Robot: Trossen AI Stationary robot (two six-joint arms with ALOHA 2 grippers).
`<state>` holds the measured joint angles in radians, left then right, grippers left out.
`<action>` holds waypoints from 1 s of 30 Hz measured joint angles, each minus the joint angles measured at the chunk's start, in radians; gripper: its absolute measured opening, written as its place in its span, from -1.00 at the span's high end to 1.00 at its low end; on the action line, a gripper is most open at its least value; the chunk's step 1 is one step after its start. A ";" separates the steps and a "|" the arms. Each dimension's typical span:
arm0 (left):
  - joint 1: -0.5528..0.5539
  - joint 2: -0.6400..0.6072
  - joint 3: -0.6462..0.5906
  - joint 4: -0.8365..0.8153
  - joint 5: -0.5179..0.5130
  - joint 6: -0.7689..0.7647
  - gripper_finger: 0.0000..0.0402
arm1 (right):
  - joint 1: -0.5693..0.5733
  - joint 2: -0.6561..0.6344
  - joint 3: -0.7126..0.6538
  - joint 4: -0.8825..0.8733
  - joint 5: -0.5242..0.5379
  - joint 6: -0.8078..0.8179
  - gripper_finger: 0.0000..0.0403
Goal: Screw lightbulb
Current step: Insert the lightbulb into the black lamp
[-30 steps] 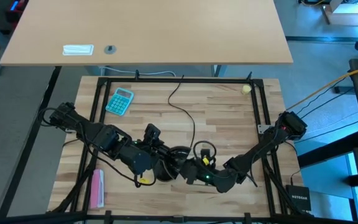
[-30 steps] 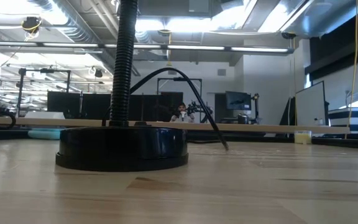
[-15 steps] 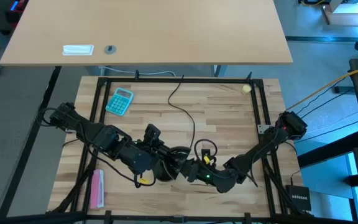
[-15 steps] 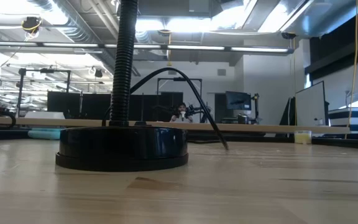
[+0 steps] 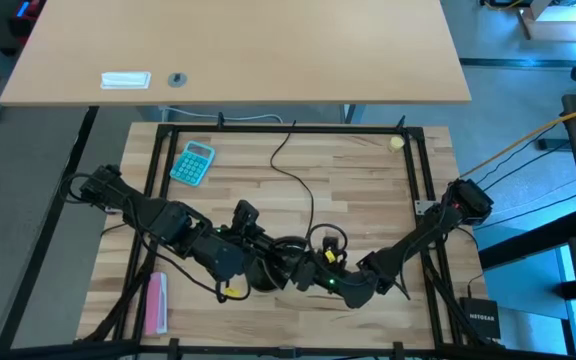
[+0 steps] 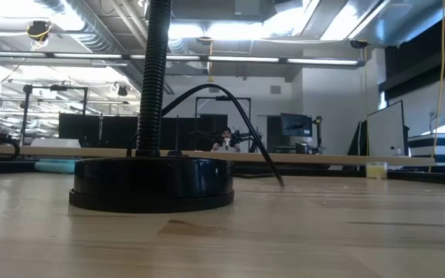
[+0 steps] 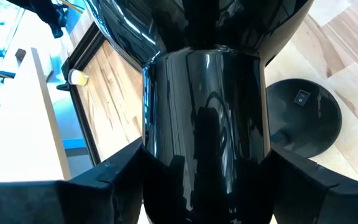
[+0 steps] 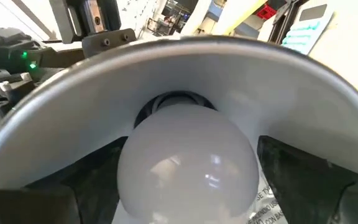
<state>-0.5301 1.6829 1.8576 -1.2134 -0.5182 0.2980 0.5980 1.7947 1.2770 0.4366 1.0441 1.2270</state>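
Note:
A black gooseneck lamp stands on its round base [image 6: 153, 185] near the table's front middle, and its neck [image 6: 154, 77] rises out of the low view. My left gripper [image 5: 258, 263] is shut on the lamp's glossy black head, which fills the left wrist view [image 7: 204, 124]. The white frosted lightbulb [image 8: 188, 162] sits in the socket [image 8: 176, 98] inside the shade's white mouth [image 8: 185, 56]. My right gripper [image 8: 188, 186] faces that mouth from the table's right. Its fingers stand open on either side of the bulb. My left gripper pinches the cylindrical part of the lamp's head [image 7: 160, 162], just behind the flaring shade, between its two fingers [image 7: 104, 186]. The fingers come from the table's left, slanting down, and lie across the cylinder. The head is held well above the table top.
A teal calculator [image 5: 193, 163] lies at the far left and a small yellow tub [image 5: 396, 143] at the far right corner. The lamp's cord [image 5: 293, 170] runs to the far edge. A pink object [image 5: 156, 302] lies near the front left. A black frame [image 5: 158, 160] borders the table.

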 joint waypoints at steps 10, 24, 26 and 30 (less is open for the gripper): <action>-0.001 0.000 0.000 -0.017 0.001 -0.002 -0.24 | 0.034 0.000 0.000 0.004 0.011 -0.146 -0.74; -0.001 -0.001 0.000 -0.024 0.002 -0.005 -0.24 | 0.048 -0.002 0.001 -0.036 0.004 -0.293 -0.74; -0.001 -0.001 0.000 -0.023 0.001 -0.005 -0.24 | 0.048 -0.002 0.001 -0.023 0.013 -0.293 -0.74; 0.000 -0.001 0.000 -0.025 0.001 -0.010 -0.24 | 0.050 -0.002 0.001 -0.013 0.035 -0.285 -0.74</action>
<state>-0.5301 1.6821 1.8576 -1.2384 -0.5174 0.2880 0.6476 1.7931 1.2778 0.4233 1.0787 0.9417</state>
